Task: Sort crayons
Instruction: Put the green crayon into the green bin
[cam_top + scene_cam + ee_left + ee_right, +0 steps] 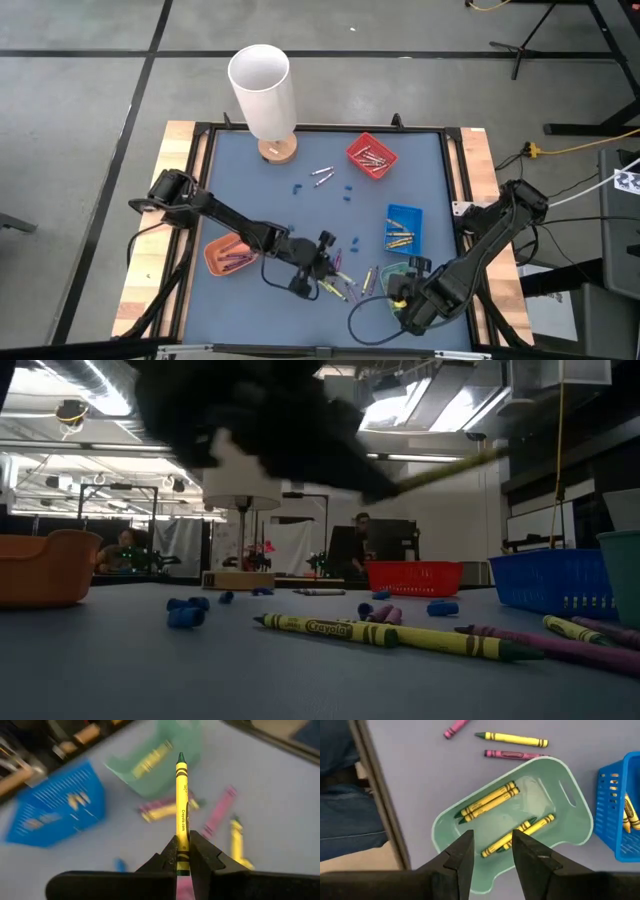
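Observation:
My left gripper is shut on a yellow crayon above the loose crayons near the table's front middle. The held crayon points toward the green tray, which holds yellow crayons. My right gripper is open and empty, just above that green tray, at the front right. Yellow and purple-pink crayons lie flat on the mat. My left gripper pinches the yellow crayon by its blunt end between its two fingers. The crayon runs along the fingers and sticks out forward, its green tip ahead. It is lifted clear of the table and shows as a slanting yellow line in the low view.
An orange tray with purple-pink crayons is at the front left, a blue tray with gold-orange ones at the right, a red tray with silver ones at the back, just right of centre. A white cylinder stands at the far edge. Small blue bits are scattered.

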Controlling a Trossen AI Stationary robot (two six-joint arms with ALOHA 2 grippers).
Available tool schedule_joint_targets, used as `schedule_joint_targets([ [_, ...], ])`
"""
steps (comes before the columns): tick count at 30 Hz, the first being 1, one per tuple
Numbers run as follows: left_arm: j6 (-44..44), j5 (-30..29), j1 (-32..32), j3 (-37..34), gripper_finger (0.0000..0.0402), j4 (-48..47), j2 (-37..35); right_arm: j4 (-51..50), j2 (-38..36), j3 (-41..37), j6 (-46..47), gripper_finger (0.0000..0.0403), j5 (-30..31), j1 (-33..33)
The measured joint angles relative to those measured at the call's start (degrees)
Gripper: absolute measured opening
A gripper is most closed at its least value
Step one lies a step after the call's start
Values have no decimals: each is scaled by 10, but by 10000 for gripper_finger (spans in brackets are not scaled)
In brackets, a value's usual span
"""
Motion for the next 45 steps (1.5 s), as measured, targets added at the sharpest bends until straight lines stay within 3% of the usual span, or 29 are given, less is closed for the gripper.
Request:
schedule_joint_targets([
  [8,27,30,46,9,12,122,0,0,-51,0,-30,131,20,-14],
  [16,25,54,48,22,12,265,44,0,-100,0,-60,131,88,-14],
  [26,26,65,41,191,12,253,187,4,-135,0,-113,131,199,-14],
  [32,23,68,41,277,12,197,251,1,-135,0,-121,131,210,-14],
  [38,23,67,40,299,14,185,283,0,-135,0,-121,131,216,-14],
  [45,-12,66,40,300,54,172,286,0,-135,0,-121,131,216,-14],
])
